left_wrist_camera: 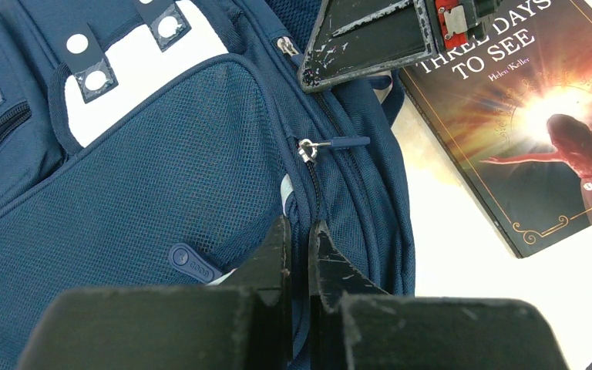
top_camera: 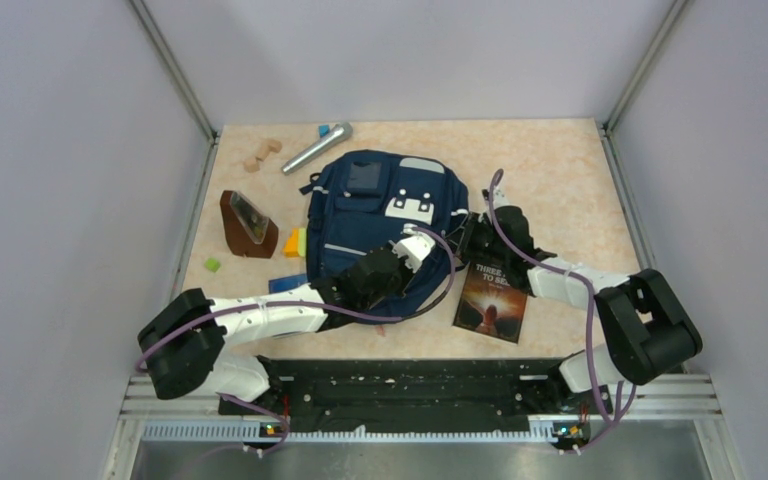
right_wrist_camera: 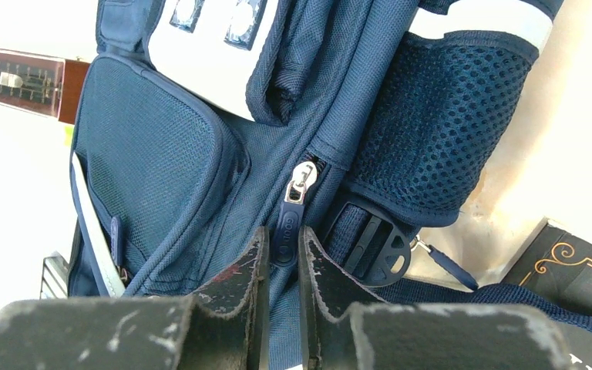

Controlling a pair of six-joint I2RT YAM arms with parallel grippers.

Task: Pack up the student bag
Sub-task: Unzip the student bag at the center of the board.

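Observation:
The student bag (top_camera: 375, 215) lies flat in the middle of the table, navy with a white patch. My left gripper (top_camera: 415, 247) is at its lower right edge. In the left wrist view the jaws (left_wrist_camera: 299, 231) are nearly closed on a fold of the bag's fabric (left_wrist_camera: 200, 169) beside a zipper seam. My right gripper (top_camera: 473, 235) is at the bag's right side. In the right wrist view it (right_wrist_camera: 284, 235) is shut on a navy zipper pull (right_wrist_camera: 287, 223) of the bag (right_wrist_camera: 162, 162). The right gripper's fingers (left_wrist_camera: 370, 38) show at the top of the left wrist view.
A book, "Three Days to See" (top_camera: 490, 300), lies right of the bag, under the right arm. A silver microphone (top_camera: 316, 148), wooden blocks (top_camera: 262, 153), a brown wedge-shaped case (top_camera: 248, 225) and small coloured blocks (top_camera: 294, 242) lie to the left and behind.

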